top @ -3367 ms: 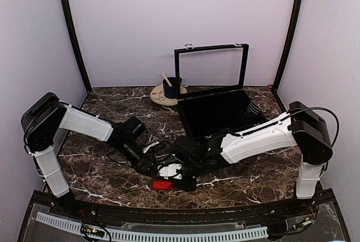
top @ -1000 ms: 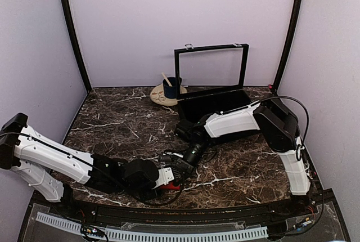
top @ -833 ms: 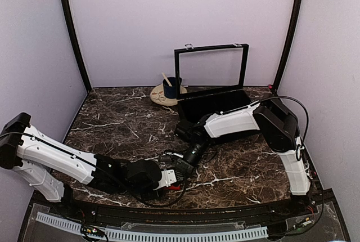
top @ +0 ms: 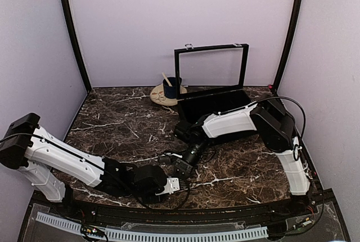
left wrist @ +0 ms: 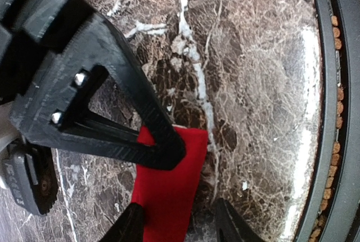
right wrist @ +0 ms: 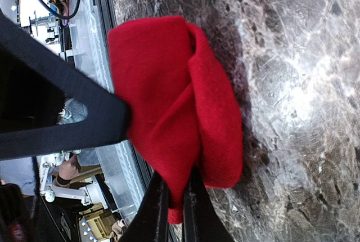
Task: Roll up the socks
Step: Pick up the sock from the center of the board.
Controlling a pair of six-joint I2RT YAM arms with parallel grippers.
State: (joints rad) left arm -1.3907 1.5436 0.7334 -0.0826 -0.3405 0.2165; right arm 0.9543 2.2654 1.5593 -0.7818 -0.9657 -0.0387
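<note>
My right gripper (right wrist: 174, 197) pinches a fold of the socks (right wrist: 169, 95) on the desk (left wrist: 253, 84); my left gripper (left wrist: 177, 216) straddles them, half open.

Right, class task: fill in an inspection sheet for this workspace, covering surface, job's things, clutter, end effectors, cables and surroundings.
Surface: dark marbled table, white veins.
Job's things: red socks, a folded bundle near the front edge; how many cannot be told.
Clutter: open black box; blue mug on a pale plate, at the back.
End effectors: right end effector shut on a fold of the socks; left end effector open, fingertips either side of them.
Cables: black cable looping along the right arm.
Surroundings: lilac walls.
</note>
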